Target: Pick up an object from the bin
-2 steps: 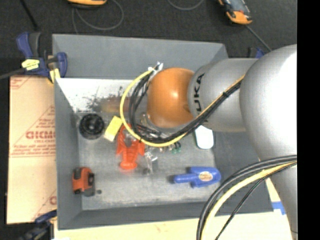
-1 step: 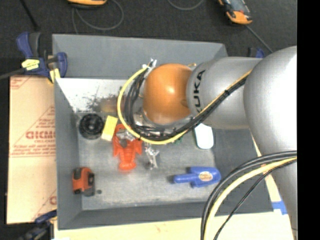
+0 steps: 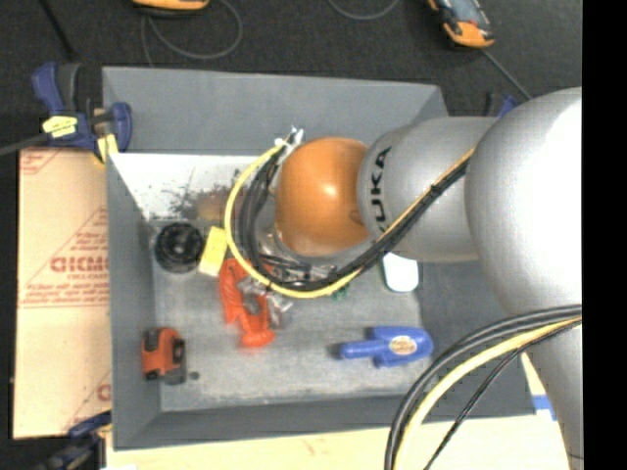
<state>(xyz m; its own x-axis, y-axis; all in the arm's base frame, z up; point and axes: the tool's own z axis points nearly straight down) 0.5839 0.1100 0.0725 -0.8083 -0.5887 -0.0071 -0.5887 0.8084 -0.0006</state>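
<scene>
Orange plastic piece (image 3: 245,313) (clamp or toy, I can't tell which) lies on the bin (image 3: 294,106) floor, left of centre and nearer the bottom wall. It looks flat on the floor, so I judge nothing is lifted. The gripper (image 3: 276,305) sits low at the piece's right end, tucked under the orange wrist cover (image 3: 318,199) and the cable loop (image 3: 235,225). From this angle I can't tell how far open the claw is or whether it has hold of anything. My read is that the arm is in place, with grasp and lift both left to do. A yellow block (image 3: 214,251) lies just beside the piece's top end and a black round cap (image 3: 178,246) is by the left wall. A tape measure (image 3: 162,353) is in the bottom-left corner and a blue clamp (image 3: 384,346) is toward the bottom right. A white thing (image 3: 400,274) at the right wall is half under the arm. The bin's middle is hidden by the wrist.
</scene>
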